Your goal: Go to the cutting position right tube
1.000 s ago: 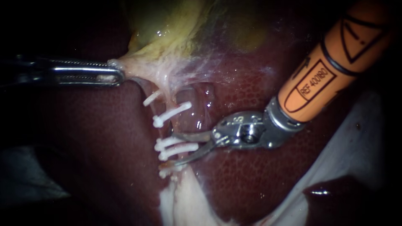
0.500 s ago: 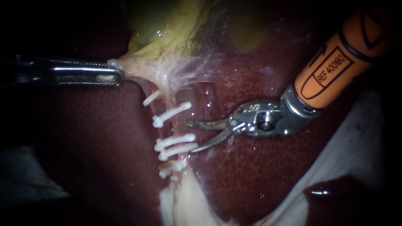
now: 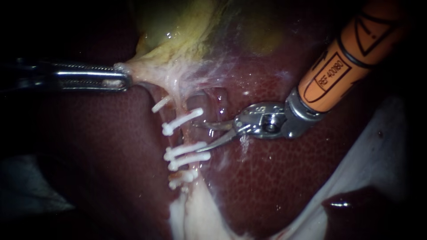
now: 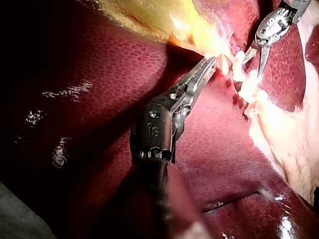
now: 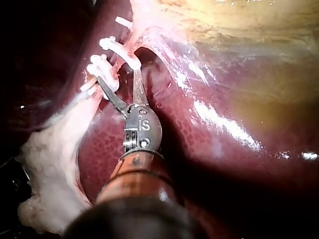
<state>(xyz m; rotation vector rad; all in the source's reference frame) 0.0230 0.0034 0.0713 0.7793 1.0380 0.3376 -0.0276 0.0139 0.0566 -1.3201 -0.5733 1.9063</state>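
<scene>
My left instrument comes in flat from the left, jaws shut on the pale neck of the yellow-green gallbladder, holding it taut; the left wrist view shows the same grip. Below the neck a tube runs down, crossed by several white clips. My right instrument, on an orange shaft, holds two curved blades open. They reach the tube in the gap between the upper clip and the lower pair. In the right wrist view the open blades lie beside the clips; whether they straddle the tube I cannot tell.
Dark red liver lies around and under everything. A strip of pale fatty tissue trails from the lowest clip. White sheeting edges the liver at lower right. My right instrument's blades also show ahead of the left jaws.
My right instrument drew back from the lower clips, then rose and came in again, its open blades now level with the gap under the upper clip. The left instrument has held still.
</scene>
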